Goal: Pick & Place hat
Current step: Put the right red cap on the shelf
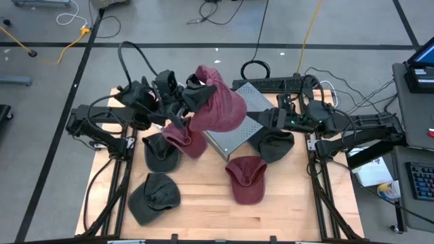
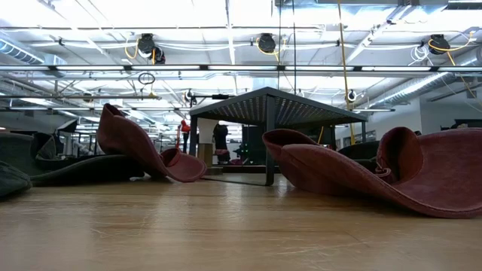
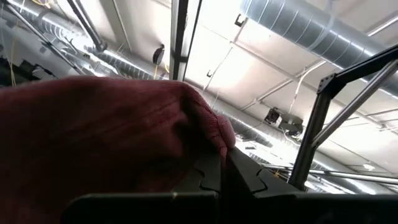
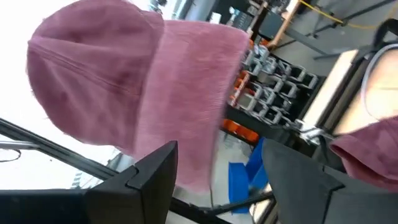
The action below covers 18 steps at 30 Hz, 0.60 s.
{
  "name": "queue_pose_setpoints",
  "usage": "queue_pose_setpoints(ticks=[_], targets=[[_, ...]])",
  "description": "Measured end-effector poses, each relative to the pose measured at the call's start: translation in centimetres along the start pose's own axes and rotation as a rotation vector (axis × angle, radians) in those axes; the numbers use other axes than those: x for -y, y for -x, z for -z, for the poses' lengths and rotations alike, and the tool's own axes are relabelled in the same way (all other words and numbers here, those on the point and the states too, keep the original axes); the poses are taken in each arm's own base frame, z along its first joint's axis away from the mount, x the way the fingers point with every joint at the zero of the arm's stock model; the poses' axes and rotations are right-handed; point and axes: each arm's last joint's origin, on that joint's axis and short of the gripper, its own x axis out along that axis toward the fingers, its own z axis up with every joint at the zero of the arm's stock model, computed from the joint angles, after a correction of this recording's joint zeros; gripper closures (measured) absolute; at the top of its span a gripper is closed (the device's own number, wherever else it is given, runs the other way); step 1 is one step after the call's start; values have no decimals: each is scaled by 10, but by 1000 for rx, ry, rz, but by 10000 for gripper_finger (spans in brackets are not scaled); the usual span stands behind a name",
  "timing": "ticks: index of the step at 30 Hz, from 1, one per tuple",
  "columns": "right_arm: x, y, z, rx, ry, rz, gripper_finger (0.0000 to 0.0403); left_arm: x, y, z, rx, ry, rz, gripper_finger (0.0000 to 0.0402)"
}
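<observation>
**Maroon Hat Lifted Over Desk**

Left arm's fingers [image 3: 217,177], pressed together, pinch the maroon hat [image 1: 220,105] by its edge, holding it aloft above the metal stand [image 1: 237,129]. Right gripper [image 1: 271,116] waits nearby, fingers spread. Soft and light, the cloth droops; a brim grip looks steadiest.

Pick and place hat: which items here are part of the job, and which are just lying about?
In the job:
- maroon hat, held up over the metal stand
- left claw, shut on the maroon hat
- right claw, open beside the stand

Lying about:
- dark hats on the table
- two more maroon hats
- keyboard
</observation>
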Motion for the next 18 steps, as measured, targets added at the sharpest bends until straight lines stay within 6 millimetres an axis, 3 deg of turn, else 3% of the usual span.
queue_pose_setpoints(ticks=[7, 13, 18], targets=[[-5, -6, 2, -43, -9, -107, 177, 3, -1, 5, 3, -19, -8, 400], [2, -14, 8, -79, -8, -77, 177, 3, -1, 6, 7, -21, -1, 400], [-3, -21, 8, -79, 2, -190, 177, 4, -1, 11, -42, -22, -9, 400]])
